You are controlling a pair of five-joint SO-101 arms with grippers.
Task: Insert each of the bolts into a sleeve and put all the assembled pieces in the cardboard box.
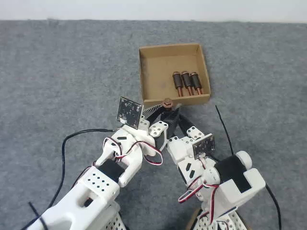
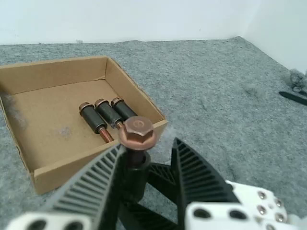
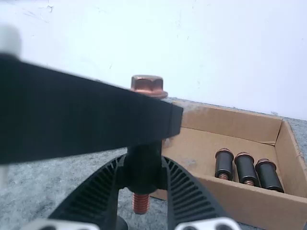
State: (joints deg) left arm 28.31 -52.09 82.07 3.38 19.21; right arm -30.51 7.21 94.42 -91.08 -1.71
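Right gripper (image 3: 143, 165) clamps a sleeved bolt (image 1: 167, 102) upright, just outside the cardboard box (image 1: 144, 72).
Its ribbed black jaws close on the smooth black sleeve (image 3: 142, 167), with the coppery hex head above and the threaded tip below. The left gripper (image 2: 148, 146) stands open around it, 1 finger against the sleeve. 3 assembled pieces (image 1: 187, 82) lie side by side inside the box, which sits on fuzzy grey carpet (image 1: 72, 72).

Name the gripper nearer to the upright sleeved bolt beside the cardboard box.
Right. The right gripper is clamped on the sleeved bolt, below its head. The left gripper is open around the same piece, one finger close beside it.
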